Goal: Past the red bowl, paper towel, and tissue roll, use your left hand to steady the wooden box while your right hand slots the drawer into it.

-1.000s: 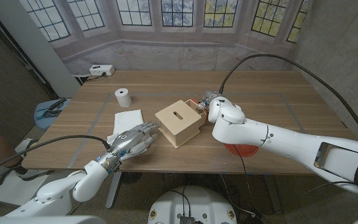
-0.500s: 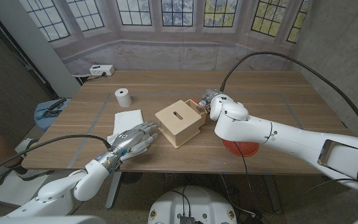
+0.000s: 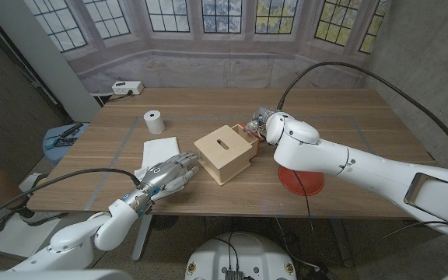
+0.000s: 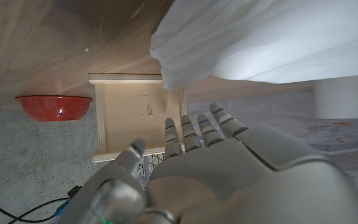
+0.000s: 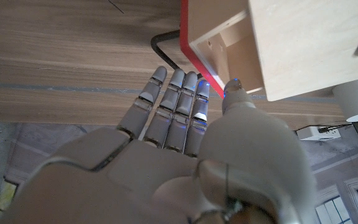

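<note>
Table [image 3: 348,117]: wooden, everything sits on it.

Wooden box [image 3: 224,153]: mid-table, slot on top, just beyond the left fingertips, apart from them. Left wrist view shows its light side panel [image 4: 138,115] straight ahead of the fingers.

Drawer [image 3: 249,131]: red-edged, at the box's right side by the right hand, part-way in the opening. In the right wrist view its red edge [image 5: 190,45] is just past the right fingertips [image 5: 178,78]; can't tell if they touch it.

Left hand [image 3: 168,176]: fingers extended, slightly apart, holding nothing, pointing at the box.

Right hand [image 3: 261,124]: mostly hidden behind its own arm in the head view; wrist view shows fingers straight and together, thumb up near the drawer opening, nothing gripped.

Red bowl [image 3: 301,180]: behind the right forearm, partly covered by it.

Paper towel [image 3: 158,152]: white, folded, beside the left fingers, overlapping above them in the left wrist view.

Tissue roll [image 3: 154,121]: upright, beyond the paper towel, well apart from both hands.
</note>
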### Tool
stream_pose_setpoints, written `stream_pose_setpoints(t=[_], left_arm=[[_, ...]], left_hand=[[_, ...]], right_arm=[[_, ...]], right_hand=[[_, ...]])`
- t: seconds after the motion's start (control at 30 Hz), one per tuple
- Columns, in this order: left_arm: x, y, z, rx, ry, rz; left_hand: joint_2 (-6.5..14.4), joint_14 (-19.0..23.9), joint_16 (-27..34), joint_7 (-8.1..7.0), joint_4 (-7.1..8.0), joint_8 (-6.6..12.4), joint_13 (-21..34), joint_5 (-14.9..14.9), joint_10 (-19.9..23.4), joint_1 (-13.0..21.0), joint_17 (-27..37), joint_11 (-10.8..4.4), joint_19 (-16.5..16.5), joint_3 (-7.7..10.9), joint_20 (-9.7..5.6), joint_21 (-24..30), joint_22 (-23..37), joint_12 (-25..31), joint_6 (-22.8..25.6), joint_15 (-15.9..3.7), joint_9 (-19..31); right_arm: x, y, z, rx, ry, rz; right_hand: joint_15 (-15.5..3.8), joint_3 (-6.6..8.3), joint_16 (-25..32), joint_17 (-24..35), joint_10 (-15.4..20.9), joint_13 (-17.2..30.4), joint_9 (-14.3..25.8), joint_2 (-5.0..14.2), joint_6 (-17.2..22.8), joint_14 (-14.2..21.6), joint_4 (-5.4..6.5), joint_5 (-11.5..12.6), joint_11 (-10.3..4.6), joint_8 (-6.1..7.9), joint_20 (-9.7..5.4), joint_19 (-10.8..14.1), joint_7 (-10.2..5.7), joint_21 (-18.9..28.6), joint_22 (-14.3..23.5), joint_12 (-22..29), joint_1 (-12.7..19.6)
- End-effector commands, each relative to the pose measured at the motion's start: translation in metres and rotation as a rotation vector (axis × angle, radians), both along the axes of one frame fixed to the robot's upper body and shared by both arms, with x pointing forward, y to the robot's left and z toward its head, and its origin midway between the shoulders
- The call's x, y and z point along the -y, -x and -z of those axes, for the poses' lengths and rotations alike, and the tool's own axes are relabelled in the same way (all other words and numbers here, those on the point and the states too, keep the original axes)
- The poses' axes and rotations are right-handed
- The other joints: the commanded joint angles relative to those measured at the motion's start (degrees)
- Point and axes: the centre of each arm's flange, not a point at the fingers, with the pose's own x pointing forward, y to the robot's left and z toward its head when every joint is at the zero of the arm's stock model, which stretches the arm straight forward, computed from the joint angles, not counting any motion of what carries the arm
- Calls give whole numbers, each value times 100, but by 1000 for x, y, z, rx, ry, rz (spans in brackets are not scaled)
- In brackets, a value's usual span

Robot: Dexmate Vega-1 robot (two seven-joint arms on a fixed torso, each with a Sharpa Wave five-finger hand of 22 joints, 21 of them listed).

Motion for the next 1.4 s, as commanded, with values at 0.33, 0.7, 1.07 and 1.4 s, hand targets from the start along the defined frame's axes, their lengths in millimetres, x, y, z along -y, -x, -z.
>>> stream_pose_setpoints(t=[0.33,0.7,1.07,1.4], left_arm=[[5,-4,-2,5,-4,5],[6,-6,-6,8,-11,9],[5,-10,-8,14,-10,11],[4,-12,-7,17,-8,14]], left_hand=[[24,37,-6,7,1,4,9,18,32,63,-5,-16,27,46,-7,8,14,0,47,14,9],[21,44,-8,13,-1,4,9,17,46,65,-5,-30,28,53,-8,6,14,0,63,10,9],[20,45,-14,10,-8,2,9,17,51,72,-8,-38,26,65,-6,3,14,-6,76,10,10],[18,48,-17,0,-16,-7,9,16,55,79,-10,-33,24,75,-12,0,14,-10,64,9,11]], right_arm=[[14,-6,-17,-25,-64,-50],[19,-19,-21,-55,-81,-47],[19,-28,-24,-94,-107,-37],[17,-33,-23,-134,-131,-36]], right_hand=[[-71,128,-142,-86,-257,-148,-28,294,-263,-156,619,118,-141,19,-39,86,-104,57,9,-320,-777],[-130,249,-140,-105,-208,-214,-44,296,-225,-102,928,165,-133,56,-184,71,-111,51,14,-384,-1093],[-151,401,-91,-135,-63,-259,-57,277,-93,103,1129,207,-89,99,-234,131,-87,68,12,-393,-1299],[-110,503,-75,-184,23,-280,-66,227,-49,253,1161,222,-68,104,-268,253,-31,98,8,-404,-1366]])
